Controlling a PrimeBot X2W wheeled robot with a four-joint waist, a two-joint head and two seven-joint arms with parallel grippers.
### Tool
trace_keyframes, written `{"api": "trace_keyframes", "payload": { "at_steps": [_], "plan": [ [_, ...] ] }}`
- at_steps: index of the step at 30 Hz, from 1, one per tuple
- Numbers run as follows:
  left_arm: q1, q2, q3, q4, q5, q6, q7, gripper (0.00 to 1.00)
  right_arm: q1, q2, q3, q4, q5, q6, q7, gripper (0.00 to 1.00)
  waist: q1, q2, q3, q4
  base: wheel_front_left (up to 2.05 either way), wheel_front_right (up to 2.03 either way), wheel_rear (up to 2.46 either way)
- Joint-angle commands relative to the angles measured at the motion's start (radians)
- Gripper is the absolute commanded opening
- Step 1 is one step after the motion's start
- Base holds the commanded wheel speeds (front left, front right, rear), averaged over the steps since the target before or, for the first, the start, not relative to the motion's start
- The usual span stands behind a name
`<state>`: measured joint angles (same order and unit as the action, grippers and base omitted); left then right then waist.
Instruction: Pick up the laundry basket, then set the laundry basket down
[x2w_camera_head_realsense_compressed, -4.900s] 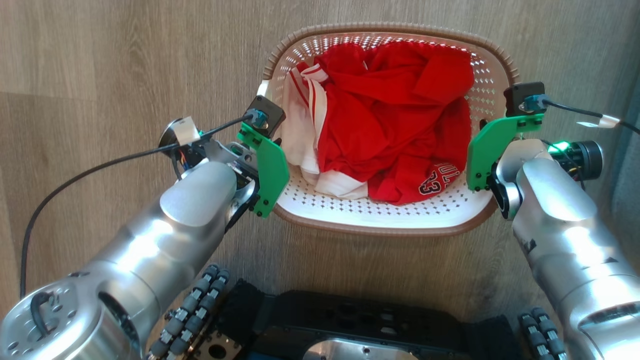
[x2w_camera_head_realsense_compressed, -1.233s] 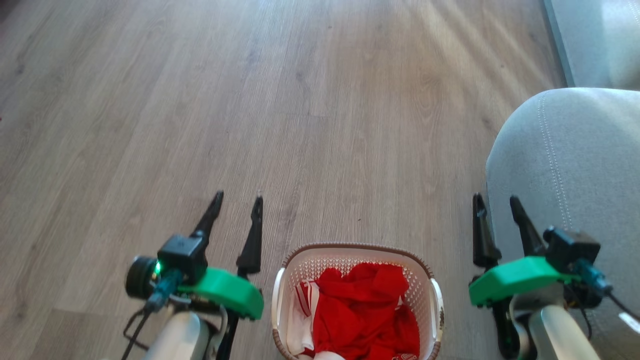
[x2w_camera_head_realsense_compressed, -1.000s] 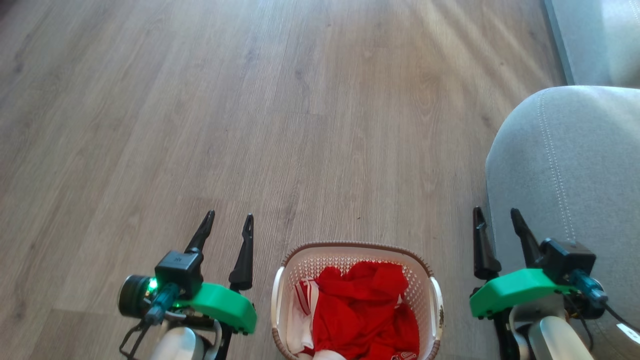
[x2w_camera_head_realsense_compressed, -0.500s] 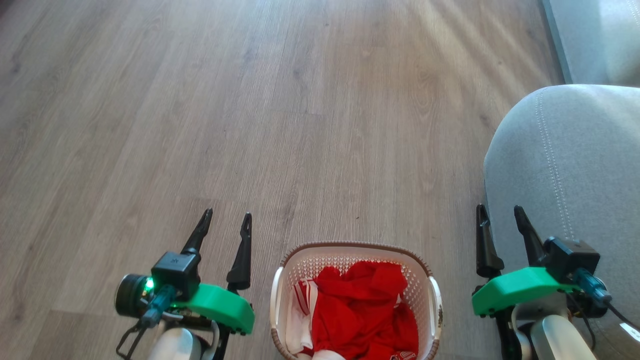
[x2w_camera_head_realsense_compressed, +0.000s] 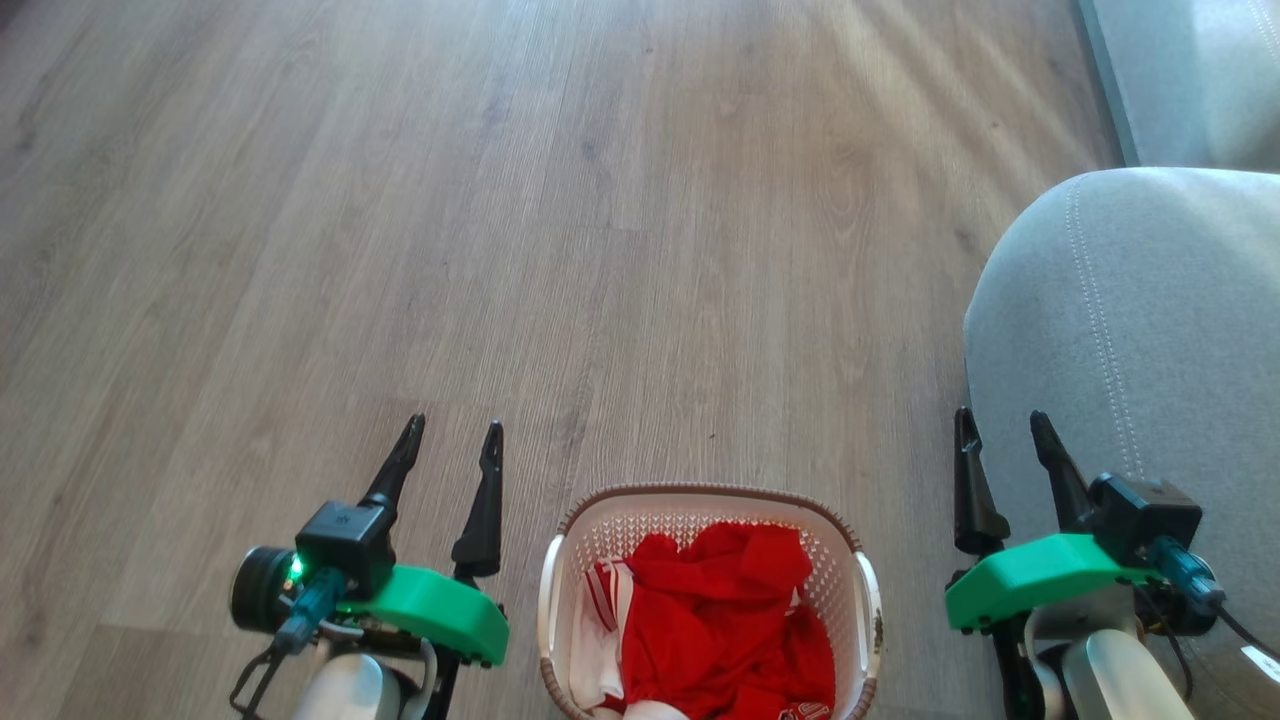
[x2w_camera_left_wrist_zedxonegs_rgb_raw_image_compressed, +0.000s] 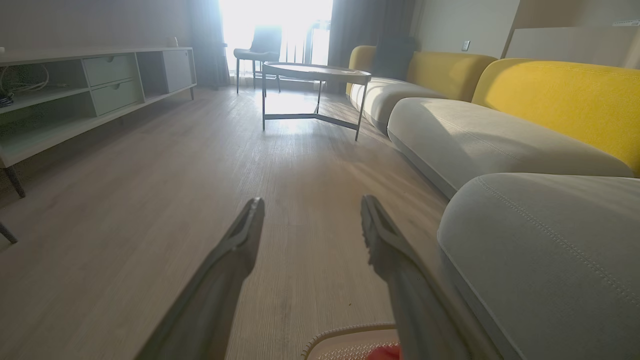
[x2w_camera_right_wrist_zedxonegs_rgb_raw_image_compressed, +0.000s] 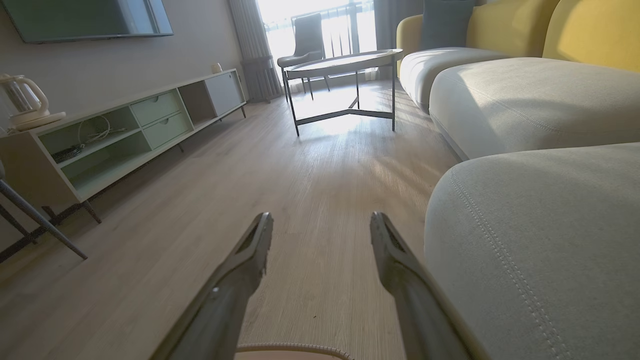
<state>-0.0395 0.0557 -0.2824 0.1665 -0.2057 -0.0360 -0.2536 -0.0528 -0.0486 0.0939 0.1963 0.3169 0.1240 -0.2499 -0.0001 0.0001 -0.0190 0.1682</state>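
The laundry basket (x2w_camera_head_realsense_compressed: 700, 492), white with perforated walls and a brown rim, stands on the wooden floor at the bottom centre of the head view. Red and white clothes (x2w_camera_head_realsense_compressed: 730, 620) lie in it. My left gripper (x2w_camera_head_realsense_compressed: 454, 425) is open to the left of the basket, apart from it, with its fingers pointing forward. My right gripper (x2w_camera_head_realsense_compressed: 1000, 415) is open to the right of it, close to the sofa. In the left wrist view the open left gripper (x2w_camera_left_wrist_zedxonegs_rgb_raw_image_compressed: 313, 200) holds nothing and the basket rim (x2w_camera_left_wrist_zedxonegs_rgb_raw_image_compressed: 350, 330) shows at the bottom. The right gripper (x2w_camera_right_wrist_zedxonegs_rgb_raw_image_compressed: 321, 216) is empty above the basket rim (x2w_camera_right_wrist_zedxonegs_rgb_raw_image_compressed: 290, 346).
A grey sofa seat (x2w_camera_head_realsense_compressed: 1130, 330) bulges in on the right, beside my right arm. Farther off stand a round coffee table (x2w_camera_left_wrist_zedxonegs_rgb_raw_image_compressed: 315, 75), a low TV cabinet (x2w_camera_left_wrist_zedxonegs_rgb_raw_image_compressed: 75, 90) along the left wall and yellow sofa backs (x2w_camera_left_wrist_zedxonegs_rgb_raw_image_compressed: 560, 95). Bare wooden floor (x2w_camera_head_realsense_compressed: 500, 250) stretches ahead.
Nearly five seconds ago both wrists sat at the basket's sides; the head view has since lifted. Within the last second both open grippers drew back slightly. The basket has not moved.
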Motion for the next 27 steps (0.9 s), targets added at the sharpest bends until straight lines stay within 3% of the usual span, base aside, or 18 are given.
{"api": "trace_keyframes", "payload": {
  "at_steps": [1, 12, 13, 18, 27],
  "plan": [
    [-0.034, -0.005, 0.033, -0.036, -0.007, -0.005, -0.008, 1.00, -0.029, -0.002, 0.021, -0.032, -0.004, 0.007, -0.012, 1.00, 0.0001, -0.0001, 0.000, -0.001, 0.00, 0.00, 0.00],
    [-0.041, -0.005, 0.056, -0.024, -0.020, -0.019, -0.008, 1.00, -0.030, -0.002, 0.020, -0.024, -0.007, 0.007, -0.012, 1.00, 0.0001, -0.0001, -0.001, -0.001, 0.00, 0.00, 0.00],
    [0.000, 0.000, 0.015, 0.006, -0.014, -0.017, 0.000, 0.00, 0.000, 0.000, 0.000, 0.006, 0.000, 0.000, 0.000, 0.00, 0.0001, -0.0001, -0.001, -0.002, 0.00, 0.00, 0.00],
    [0.026, 0.000, 0.004, 0.060, -0.023, -0.017, 0.007, 0.00, 0.019, 0.005, 0.004, 0.061, 0.007, 0.000, 0.003, 0.00, 0.0001, -0.0001, -0.001, -0.002, 0.00, 0.00, 0.00],
    [0.021, 0.007, 0.024, 0.059, -0.131, -0.021, 0.026, 0.00, 0.014, 0.002, -0.008, 0.059, 0.104, 0.001, 0.027, 0.00, 0.0001, -0.0001, 0.000, -0.015, 0.00, 0.00, 0.00]
  ]
}}
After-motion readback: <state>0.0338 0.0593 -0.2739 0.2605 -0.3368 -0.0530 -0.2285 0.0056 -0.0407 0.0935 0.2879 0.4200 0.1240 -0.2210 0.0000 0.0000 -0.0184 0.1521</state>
